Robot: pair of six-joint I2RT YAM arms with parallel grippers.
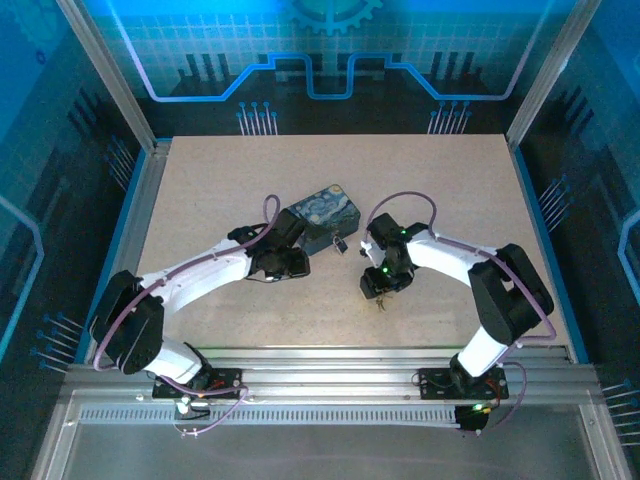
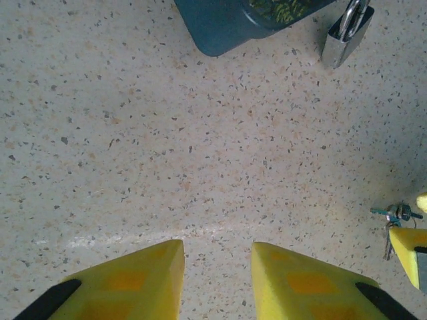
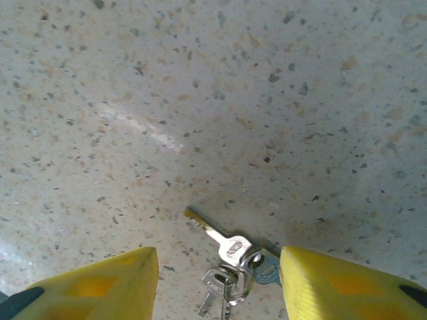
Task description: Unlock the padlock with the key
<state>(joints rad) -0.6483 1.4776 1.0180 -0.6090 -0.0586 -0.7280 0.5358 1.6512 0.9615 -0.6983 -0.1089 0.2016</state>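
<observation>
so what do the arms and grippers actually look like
The left arm and right arm have white links with bulky black joints, and a thin purple cable loops along each. Small green lights glow on the right one. The left gripper and right gripper carry wedge-shaped yellow fingers with orange diamond patches and black strips near the base.

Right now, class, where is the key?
In the right wrist view, the key lies on the table between the right end effector's open fingers, near-right of the padlock.
</observation>
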